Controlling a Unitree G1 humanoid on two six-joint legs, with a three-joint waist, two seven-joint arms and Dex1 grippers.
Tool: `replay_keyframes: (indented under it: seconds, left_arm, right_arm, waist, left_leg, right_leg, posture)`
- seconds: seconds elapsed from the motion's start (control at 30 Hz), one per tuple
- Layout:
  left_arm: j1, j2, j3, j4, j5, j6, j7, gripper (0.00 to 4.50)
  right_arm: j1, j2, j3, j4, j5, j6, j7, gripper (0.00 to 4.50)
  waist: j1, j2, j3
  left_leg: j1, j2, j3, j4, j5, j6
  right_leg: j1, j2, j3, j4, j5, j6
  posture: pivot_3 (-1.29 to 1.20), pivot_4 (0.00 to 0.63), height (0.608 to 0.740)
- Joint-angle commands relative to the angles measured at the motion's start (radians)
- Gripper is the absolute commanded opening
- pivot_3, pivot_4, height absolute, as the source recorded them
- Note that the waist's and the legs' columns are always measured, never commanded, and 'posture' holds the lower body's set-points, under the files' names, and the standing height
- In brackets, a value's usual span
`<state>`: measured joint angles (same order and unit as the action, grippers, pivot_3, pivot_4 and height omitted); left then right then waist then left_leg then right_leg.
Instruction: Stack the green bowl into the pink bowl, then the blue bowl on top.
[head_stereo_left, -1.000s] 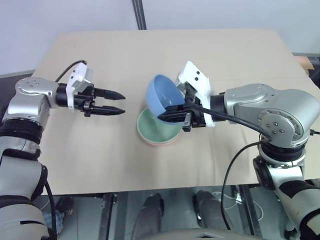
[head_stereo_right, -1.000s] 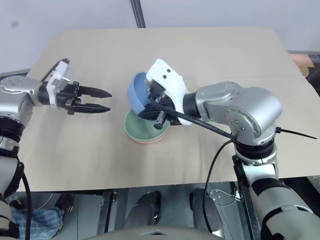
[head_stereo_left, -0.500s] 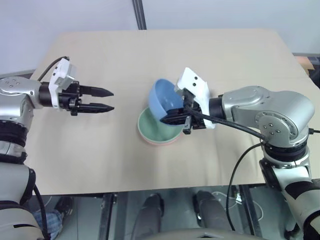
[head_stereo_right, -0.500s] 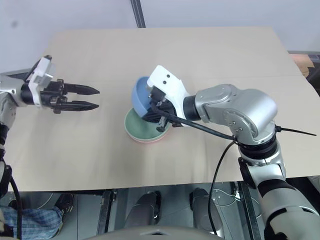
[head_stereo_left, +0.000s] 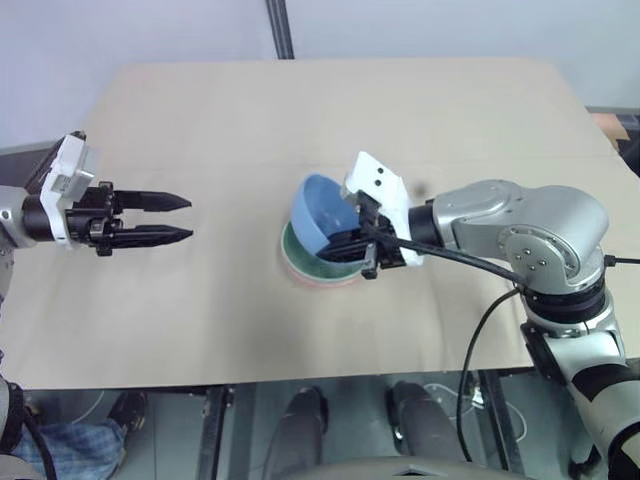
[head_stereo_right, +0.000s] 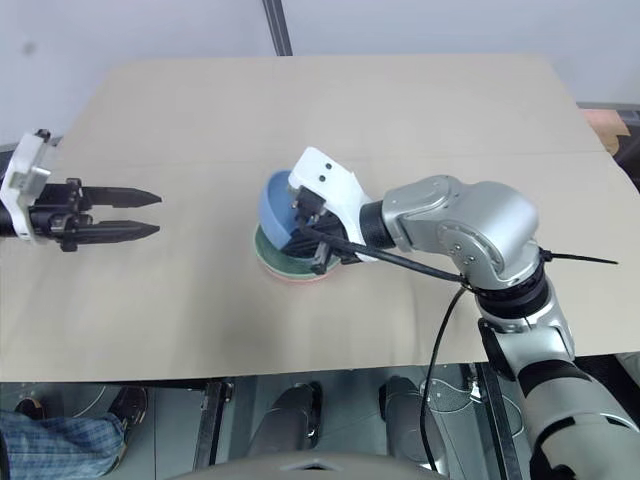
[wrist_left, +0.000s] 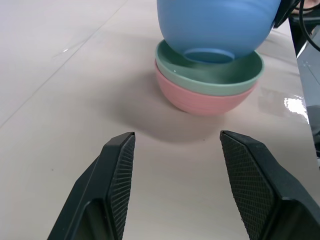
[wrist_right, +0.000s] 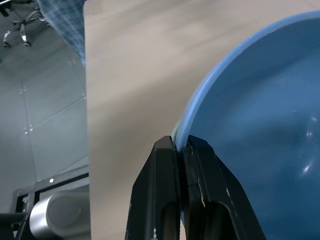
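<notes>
The table (head_stereo_left: 480, 110) carries one stack near its middle: the green bowl (wrist_left: 220, 79) sits nested in the pink bowl (wrist_left: 200, 102). Over the past second the blue bowl (head_stereo_left: 322, 212) has come down from a steep tilt to just above the green one — still canted, its foot seemingly not seated, though the gap is hard to judge. So only the last placement remains. The left gripper (head_stereo_left: 175, 218) has drawn back toward the table's left edge, fingers (wrist_left: 120, 170) parted and empty. The right gripper (wrist_right: 182, 150) stays pinched tight on the blue bowl's rim.
</notes>
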<state>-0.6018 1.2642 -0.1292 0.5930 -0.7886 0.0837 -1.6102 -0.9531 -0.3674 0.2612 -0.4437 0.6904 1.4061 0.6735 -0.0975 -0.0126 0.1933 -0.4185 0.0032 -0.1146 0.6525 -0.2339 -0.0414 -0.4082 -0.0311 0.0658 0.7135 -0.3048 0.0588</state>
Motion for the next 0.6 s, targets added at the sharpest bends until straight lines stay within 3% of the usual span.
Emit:
replay_keyframes:
  seconds: [0.03, 0.13, 0.2, 0.6]
  left_arm:
    - [0.011, 0.028, 0.068, -0.038, -0.014, 0.015, -0.004, 2.89]
    - [0.029, 0.023, 0.097, -0.051, -0.012, 0.024, -0.004, 2.89]
    - [0.030, 0.016, 0.109, -0.054, -0.009, 0.030, -0.004, 2.89]
    - [-0.055, -0.067, 0.190, -0.027, -0.021, 0.093, -0.004, 2.89]
  right_arm:
    - [-0.024, -0.009, 0.000, -0.016, 0.017, -0.032, 0.020, 0.04]
    - [-0.021, -0.014, 0.005, -0.031, 0.025, -0.040, 0.027, 1.04]
    - [-0.022, -0.015, 0.003, -0.026, 0.024, -0.041, 0.024, 2.02]
    - [-0.034, -0.080, 0.006, 0.013, 0.016, -0.076, 0.044, 2.02]
  waist:
    - [0.001, 0.000, 0.000]
    - [0.001, 0.000, 0.000]
    - [0.001, 0.000, 0.000]
    - [0.001, 0.000, 0.000]
  left_leg:
    - [0.000, 0.000, 0.000, 0.000, 0.000, 0.000]
    - [0.000, 0.000, 0.000, 0.000, 0.000, 0.000]
    - [0.000, 0.000, 0.000, 0.000, 0.000, 0.000]
    - [0.000, 0.000, 0.000, 0.000, 0.000, 0.000]
  right_leg:
    - [0.000, 0.000, 0.000, 0.000, 0.000, 0.000]
    - [0.000, 0.000, 0.000, 0.000, 0.000, 0.000]
    - [0.000, 0.000, 0.000, 0.000, 0.000, 0.000]
    - [0.000, 0.000, 0.000, 0.000, 0.000, 0.000]
  posture:
    - [0.00, 0.150, 0.740]
    - [0.00, 0.150, 0.740]
    - [0.00, 0.150, 0.740]
    - [0.00, 0.150, 0.740]
